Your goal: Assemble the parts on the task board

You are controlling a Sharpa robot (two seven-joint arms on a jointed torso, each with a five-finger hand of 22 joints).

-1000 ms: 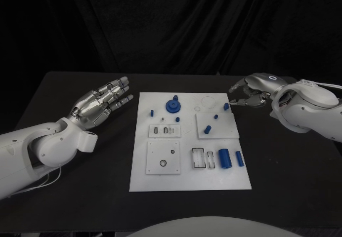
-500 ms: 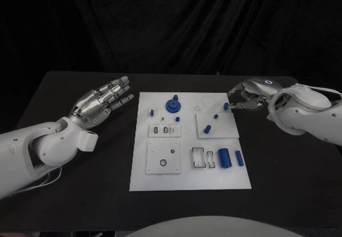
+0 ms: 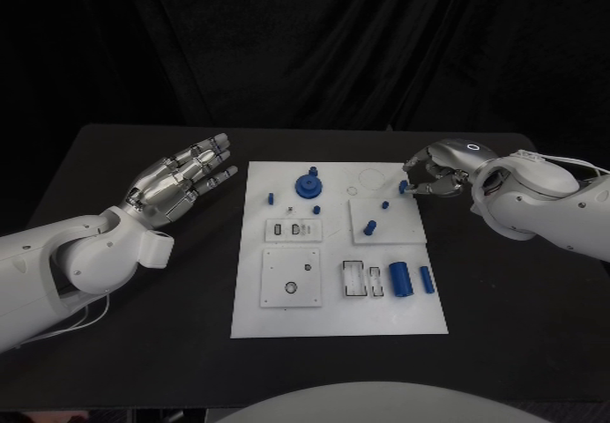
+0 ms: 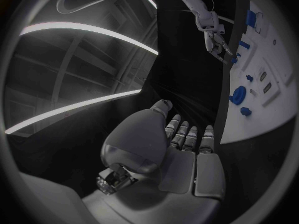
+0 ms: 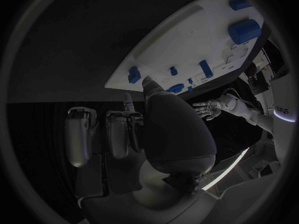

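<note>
Here the small blue part (image 3: 403,187) is near right hand (image 3: 436,173) fingers (image 3: 416,184).

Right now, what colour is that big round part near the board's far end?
Blue. The round part shows best in the head view.

Black table (image 3: 152,352): a flat, matt, dark surface that spans the lower part of the head view, its far edge running straight across the upper third and its left corner cut off at an angle. Black curtain (image 3: 305,62): dark cloth hanging in soft vertical folds behind the table's far edge, covering the whole background from side to side.
</note>
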